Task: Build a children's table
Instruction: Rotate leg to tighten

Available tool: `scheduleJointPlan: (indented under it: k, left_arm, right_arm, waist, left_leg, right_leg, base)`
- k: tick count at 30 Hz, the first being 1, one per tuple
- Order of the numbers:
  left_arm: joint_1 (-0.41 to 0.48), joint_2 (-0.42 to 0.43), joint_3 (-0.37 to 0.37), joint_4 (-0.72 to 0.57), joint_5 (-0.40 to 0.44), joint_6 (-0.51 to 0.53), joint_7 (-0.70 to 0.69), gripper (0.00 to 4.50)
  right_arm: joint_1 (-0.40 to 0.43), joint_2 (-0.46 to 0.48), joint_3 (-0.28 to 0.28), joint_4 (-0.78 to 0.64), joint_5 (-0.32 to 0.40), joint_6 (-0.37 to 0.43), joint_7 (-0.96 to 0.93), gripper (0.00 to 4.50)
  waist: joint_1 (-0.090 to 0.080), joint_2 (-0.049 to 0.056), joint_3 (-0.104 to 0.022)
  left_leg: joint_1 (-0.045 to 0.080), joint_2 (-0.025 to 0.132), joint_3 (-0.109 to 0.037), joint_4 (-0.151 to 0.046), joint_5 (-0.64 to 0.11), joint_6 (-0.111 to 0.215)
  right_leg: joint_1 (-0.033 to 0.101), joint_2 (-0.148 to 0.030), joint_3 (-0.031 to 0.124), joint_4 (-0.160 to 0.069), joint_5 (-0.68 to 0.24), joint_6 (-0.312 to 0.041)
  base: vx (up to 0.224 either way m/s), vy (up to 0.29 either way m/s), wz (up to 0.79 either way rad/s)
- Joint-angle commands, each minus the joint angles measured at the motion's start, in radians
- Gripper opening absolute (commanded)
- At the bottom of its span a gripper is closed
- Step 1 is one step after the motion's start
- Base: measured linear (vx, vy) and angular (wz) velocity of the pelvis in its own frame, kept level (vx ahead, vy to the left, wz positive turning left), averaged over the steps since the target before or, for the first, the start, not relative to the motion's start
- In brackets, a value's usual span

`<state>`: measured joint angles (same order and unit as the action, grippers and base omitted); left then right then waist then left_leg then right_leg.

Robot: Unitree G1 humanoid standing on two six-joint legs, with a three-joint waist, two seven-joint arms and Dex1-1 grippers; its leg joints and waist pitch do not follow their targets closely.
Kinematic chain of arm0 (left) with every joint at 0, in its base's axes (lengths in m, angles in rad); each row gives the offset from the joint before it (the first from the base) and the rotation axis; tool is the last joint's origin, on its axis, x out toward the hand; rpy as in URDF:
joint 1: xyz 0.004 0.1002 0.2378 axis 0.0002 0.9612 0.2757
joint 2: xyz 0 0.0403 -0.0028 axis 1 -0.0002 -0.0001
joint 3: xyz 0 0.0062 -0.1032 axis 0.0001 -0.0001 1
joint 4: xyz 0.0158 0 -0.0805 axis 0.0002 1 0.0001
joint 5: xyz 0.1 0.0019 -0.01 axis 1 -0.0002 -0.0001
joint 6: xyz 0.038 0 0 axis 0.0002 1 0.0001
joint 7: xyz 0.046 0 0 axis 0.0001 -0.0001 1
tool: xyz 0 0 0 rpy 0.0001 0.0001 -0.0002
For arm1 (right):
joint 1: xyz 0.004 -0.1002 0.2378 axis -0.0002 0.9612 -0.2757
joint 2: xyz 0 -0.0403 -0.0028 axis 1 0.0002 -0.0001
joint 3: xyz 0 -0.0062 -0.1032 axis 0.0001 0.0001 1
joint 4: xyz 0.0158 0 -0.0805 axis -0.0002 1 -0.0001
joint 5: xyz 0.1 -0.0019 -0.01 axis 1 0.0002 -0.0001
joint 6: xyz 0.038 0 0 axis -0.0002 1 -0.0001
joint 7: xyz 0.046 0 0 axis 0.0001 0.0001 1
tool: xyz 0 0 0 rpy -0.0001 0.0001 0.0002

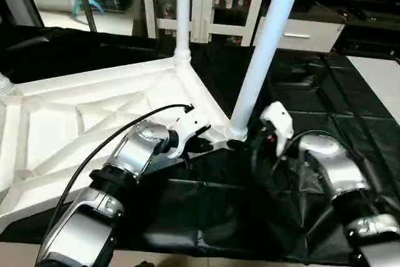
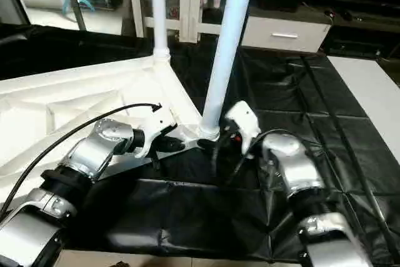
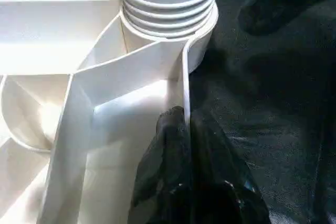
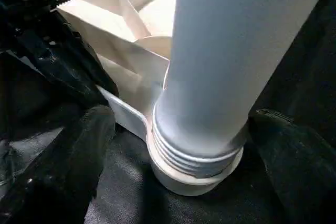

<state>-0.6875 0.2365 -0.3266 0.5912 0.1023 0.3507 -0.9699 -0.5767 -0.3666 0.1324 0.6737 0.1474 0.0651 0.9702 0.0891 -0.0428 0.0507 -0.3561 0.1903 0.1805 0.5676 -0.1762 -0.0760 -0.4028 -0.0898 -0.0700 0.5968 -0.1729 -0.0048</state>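
Left eye view: a white tabletop (image 1: 81,117) lies ribbed underside up on a black-covered desk (image 1: 350,110). Two white legs stand in its corner sockets, the near leg (image 1: 262,54) and the far leg (image 1: 182,10). The left hand (image 1: 209,145) pinches the tabletop's rim beside the near socket. The right hand (image 1: 253,139) sits at the base of the near leg.

Left wrist view: black fingers (image 3: 168,156) clamp narrowly on the thin rim wall below the threaded leg end.

Right wrist view: fingers (image 4: 79,156) spread wide on either side of the leg base, apart from it.
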Motion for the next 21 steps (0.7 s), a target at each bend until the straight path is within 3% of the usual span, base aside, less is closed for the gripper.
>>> scheduleJointPlan:
  k: [1, 7, 12, 14, 17, 21]
  left_arm:
    - [0.033, -0.003, -0.056, 0.02, 0.009, 0.023, -0.039, 0.0]
    - [0.043, 0.007, -0.059, 0.002, 0.011, 0.032, -0.055, 0.0]
    - [0.046, 0.013, -0.059, -0.006, 0.011, 0.038, -0.059, 0.0]
    - [0.046, 0.014, -0.059, -0.006, 0.011, 0.038, -0.061, 0.0]
    - [0.048, 0.016, -0.058, -0.011, 0.012, 0.042, -0.062, 0.0]
    - [0.049, 0.018, -0.059, -0.013, 0.012, 0.044, -0.064, 0.0]
  right_arm:
    - [-0.017, -0.003, 0.005, 0.024, -0.001, -0.009, 0.017, 4.44]
    - [-0.108, 0.04, -0.019, 0.171, -0.007, -0.049, 0.021, 4.44]
    - [-0.131, 0.054, -0.023, 0.222, -0.003, -0.061, 0.035, 4.44]
    - [-0.134, 0.054, -0.024, 0.233, -0.004, -0.067, 0.042, 4.08]
    - [-0.138, 0.049, -0.025, 0.252, -0.008, -0.085, 0.069, 4.03]
    - [-0.142, 0.04, -0.029, 0.267, -0.007, -0.097, 0.079, 3.62]
  waist:
    - [0.001, 0.0, -0.063]
    - [0.0, 0.001, -0.065]
    - [0.004, 0.001, -0.065]
    - [0.004, 0.0, -0.066]
    - [0.003, 0.0, -0.066]
    - [0.003, 0.0, -0.066]
  left_leg:
    - [0.003, 0.04, -0.008, -0.057, -0.204, 0.07]
    - [0.005, 0.042, -0.008, -0.056, -0.191, 0.068]
    - [0.004, 0.041, -0.007, -0.055, -0.184, 0.07]
    - [0.004, 0.041, -0.007, -0.055, -0.183, 0.07]
    - [0.004, 0.041, -0.007, -0.054, -0.187, 0.073]
    - [0.005, 0.041, -0.006, -0.054, -0.182, 0.074]
  right_leg:
    - [0.054, -0.06, 0.042, -0.064, -0.165, -0.264]
    - [0.052, -0.059, 0.042, -0.058, -0.141, -0.281]
    - [0.055, -0.06, 0.042, -0.055, -0.125, -0.282]
    - [0.055, -0.059, 0.041, -0.055, -0.128, -0.28]
    - [0.055, -0.06, 0.042, -0.056, -0.139, -0.281]
    - [0.054, -0.06, 0.042, -0.056, -0.14, -0.28]
  base:
    - [0.0, 0.0, 0.0]
    - [0.0, 0.0, 0.0]
    - [0.0, 0.0, 0.0]
    - [0.0, 0.0, 0.0]
    - [0.0, 0.0, 0.0]
    - [0.0, 0.0, 0.0]
